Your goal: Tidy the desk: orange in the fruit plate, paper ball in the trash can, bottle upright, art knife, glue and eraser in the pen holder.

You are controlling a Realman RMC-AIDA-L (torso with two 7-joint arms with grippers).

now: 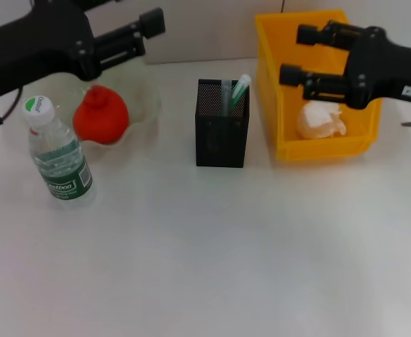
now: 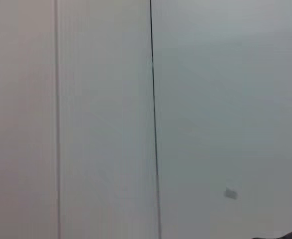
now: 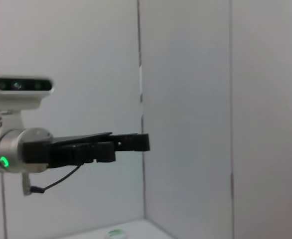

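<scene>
Bottle (image 1: 57, 154) standing up on counter (image 1: 205, 253), cap on top, below raised left hand (image 1: 153, 24), both hands spread, right hand (image 1: 294, 54) over bin (image 1: 283, 105).

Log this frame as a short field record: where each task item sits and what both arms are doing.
orange: in the fruit plate
bottle: upright on the desk, in front of the plate
paper ball: inside the yellow bin
pen holder: mid-desk, a green-capped item sticking out
left gripper: raised above the plate, fingers open, empty
right gripper: raised above the bin, fingers open, empty
</scene>
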